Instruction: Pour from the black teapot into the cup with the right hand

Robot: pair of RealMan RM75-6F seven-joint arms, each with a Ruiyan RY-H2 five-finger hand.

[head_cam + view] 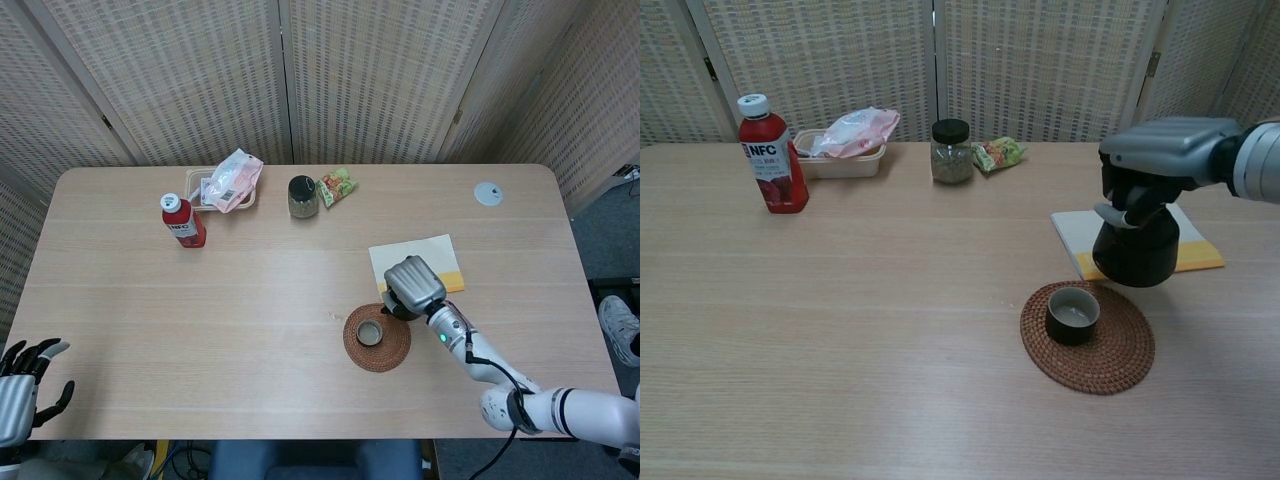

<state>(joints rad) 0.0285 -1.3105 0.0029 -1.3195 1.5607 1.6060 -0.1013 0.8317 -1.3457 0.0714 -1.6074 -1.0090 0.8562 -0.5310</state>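
My right hand (pixel 1155 160) (pixel 413 283) grips the top handle of the black teapot (pixel 1135 248), which hangs upright a little above the table, just behind and to the right of the cup. In the head view the hand covers nearly all of the teapot. The small dark cup (pixel 1072 314) (pixel 370 332) stands on a round woven coaster (pixel 1110 355) (pixel 390 350). My left hand (pixel 22 385) hovers over the table's near left corner, fingers apart and holding nothing.
A white and yellow pad (pixel 1200 255) (pixel 420 255) lies behind the teapot. Along the far side stand a red NFC bottle (pixel 768 155), a tray with a pink bag (pixel 848 140), a dark-lidded jar (pixel 952 152) and a green snack packet (pixel 998 153). A small white disc (pixel 488 193) lies far right.
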